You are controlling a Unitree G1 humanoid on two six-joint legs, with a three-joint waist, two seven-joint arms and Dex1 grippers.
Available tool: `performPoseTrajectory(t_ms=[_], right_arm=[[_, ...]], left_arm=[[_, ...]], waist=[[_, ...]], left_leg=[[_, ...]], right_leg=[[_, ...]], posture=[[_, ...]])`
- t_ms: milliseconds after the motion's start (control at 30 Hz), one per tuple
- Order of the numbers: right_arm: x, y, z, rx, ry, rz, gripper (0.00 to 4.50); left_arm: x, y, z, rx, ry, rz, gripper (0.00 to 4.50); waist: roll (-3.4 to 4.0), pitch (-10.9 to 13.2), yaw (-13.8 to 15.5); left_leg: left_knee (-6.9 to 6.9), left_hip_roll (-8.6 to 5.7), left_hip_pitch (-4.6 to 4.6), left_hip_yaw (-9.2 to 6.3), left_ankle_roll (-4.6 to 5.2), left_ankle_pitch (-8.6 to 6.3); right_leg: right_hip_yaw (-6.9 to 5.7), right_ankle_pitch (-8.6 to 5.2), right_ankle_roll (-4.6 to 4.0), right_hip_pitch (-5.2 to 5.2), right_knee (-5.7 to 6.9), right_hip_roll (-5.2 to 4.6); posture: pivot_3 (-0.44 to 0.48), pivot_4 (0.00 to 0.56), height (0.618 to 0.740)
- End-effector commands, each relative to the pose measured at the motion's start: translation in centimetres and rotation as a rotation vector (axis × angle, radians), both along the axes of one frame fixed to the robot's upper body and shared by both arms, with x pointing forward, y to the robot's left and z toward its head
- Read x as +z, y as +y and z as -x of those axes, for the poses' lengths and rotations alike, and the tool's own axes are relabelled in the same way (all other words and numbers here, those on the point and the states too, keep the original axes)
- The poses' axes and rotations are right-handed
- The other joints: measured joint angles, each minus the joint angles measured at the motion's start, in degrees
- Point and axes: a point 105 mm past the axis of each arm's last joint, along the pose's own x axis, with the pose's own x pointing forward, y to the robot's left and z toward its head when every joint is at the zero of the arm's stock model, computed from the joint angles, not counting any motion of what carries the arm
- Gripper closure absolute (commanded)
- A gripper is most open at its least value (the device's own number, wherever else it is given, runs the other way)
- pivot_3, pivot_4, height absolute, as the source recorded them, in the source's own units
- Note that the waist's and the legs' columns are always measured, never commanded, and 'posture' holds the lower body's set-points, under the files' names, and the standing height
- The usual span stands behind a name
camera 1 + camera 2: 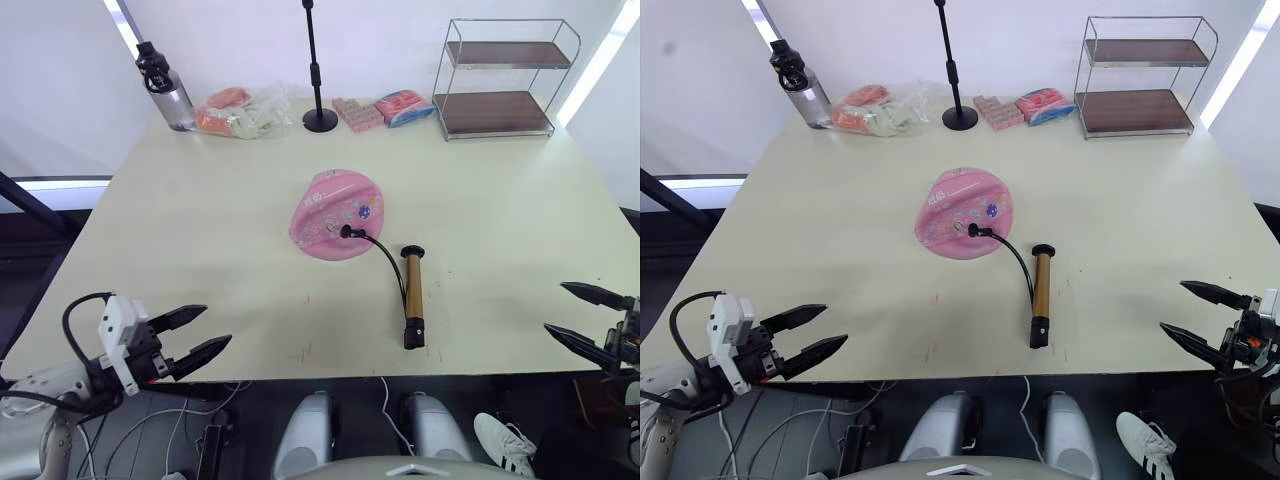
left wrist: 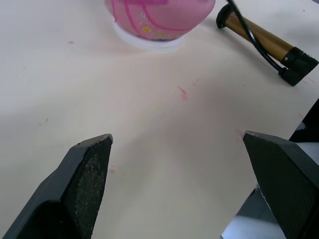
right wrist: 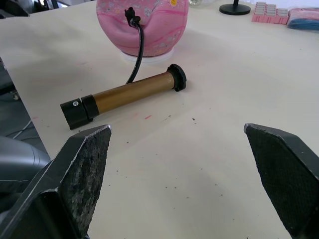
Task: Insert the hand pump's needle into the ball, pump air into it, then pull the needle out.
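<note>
Pale lettering printed on the pink ball (image 1: 338, 215), too small and blurred to read any word. No readable text, brand or number on the hand pump (image 1: 412, 296). Nothing legible on the packets at the far edge of the table (image 1: 200, 250) either.

The left gripper (image 1: 200, 336) is hovering low at the robot's left with its two black fingers spread apart, while the right gripper (image 1: 570, 315) is hanging at the right, fingers also parted.
</note>
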Motion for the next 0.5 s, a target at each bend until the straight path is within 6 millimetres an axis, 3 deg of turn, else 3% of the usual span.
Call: performPoseTrajectory(t_ms=[33,500], right_arm=[[1.5,0.6,0.3,0.06,-0.034,0.0,0.0],[2.8,4.2,1.5,0.245,-0.031,-0.022,0.0]], left_arm=[[-0.2,-2.9,0.0,-0.065,0.019,-0.011,0.07],[-0.2,-14.3,-2.9,-0.244,0.085,0.011,0.07]], waist=[[0.0,0.0,0.0],[-0.05,0.0,-0.1]], left_leg=[[0.0,0.0,0.03,0.09,0.03,-0.02],[0.04,-0.12,0.1,0.17,0.09,-0.05]], right_leg=[[0.07,0.02,-0.01,0.0,0.01,0.01],[0.29,0.08,0.0,0.01,0.08,0.16]], posture=[[0.0,0.15,0.74],[0.0,0.15,0.74]])
